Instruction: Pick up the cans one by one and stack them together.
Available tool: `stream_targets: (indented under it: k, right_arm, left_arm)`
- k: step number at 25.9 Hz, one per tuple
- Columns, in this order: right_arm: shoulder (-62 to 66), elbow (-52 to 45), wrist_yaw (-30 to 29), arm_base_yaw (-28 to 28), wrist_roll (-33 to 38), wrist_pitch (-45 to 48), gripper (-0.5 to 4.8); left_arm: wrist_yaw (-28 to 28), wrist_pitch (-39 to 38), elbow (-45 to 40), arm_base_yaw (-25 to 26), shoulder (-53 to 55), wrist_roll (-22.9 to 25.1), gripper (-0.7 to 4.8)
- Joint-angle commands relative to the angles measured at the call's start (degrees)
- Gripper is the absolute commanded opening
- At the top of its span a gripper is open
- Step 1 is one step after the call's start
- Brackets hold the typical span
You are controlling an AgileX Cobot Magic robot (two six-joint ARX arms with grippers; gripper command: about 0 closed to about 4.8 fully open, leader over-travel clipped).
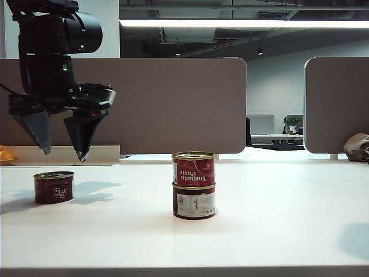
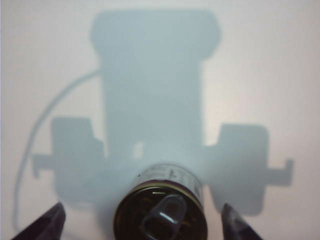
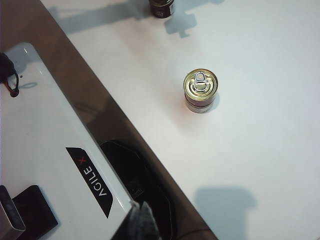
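Overhead, left tool [image 1: 63, 154] gapes above squat tin [image 1: 53, 187] (right tool [image 3: 142, 220] closed).

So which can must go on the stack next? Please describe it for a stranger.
On the white table, a stack of two cans stands in the middle. The lone can sits far left, under the open left gripper. Only it stands single.

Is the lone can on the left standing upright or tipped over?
Upright. The lone can sits flat on the table, lid up; the open left tool hovers above it.
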Motion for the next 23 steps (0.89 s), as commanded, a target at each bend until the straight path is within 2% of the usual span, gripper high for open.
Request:
stream_targets:
  k: [1,3,4,9,10,23]
  right_arm:
    - [-0.2,0.2,0.0,0.0,0.2,0.9,-0.05]
    - [-0.2,0.2,0.0,0.0,0.2,0.5,-0.05]
    - [-0.2,0.2,0.0,0.0,0.2,0.2,-0.05]
    - [-0.2,0.2,0.0,0.0,0.2,0.0,-0.05]
    - [-0.2,0.2,0.0,0.0,0.2,0.0,-0.05]
    - [-0.2,0.2,0.0,0.0,0.2,0.1,-0.05]
  left_arm:
    - [0.2,-0.2,0.1,0.1,0.5,0.3,4.06]
    - [0.1,-0.7,0.1,0.1,1.2,1.2,4.27]
    - [-0.1,-1.2,0.1,0.1,1.7,1.1,4.63]
    - [2.4,-1.7,0.1,0.1,3.1,0.7,4.63]
    - [2.4,-2.1,0.1,0.1,3.2,-0.5,4.63]
    - [3.8,-4.7,0.1,0.1,5.8,-0.4,4.54]
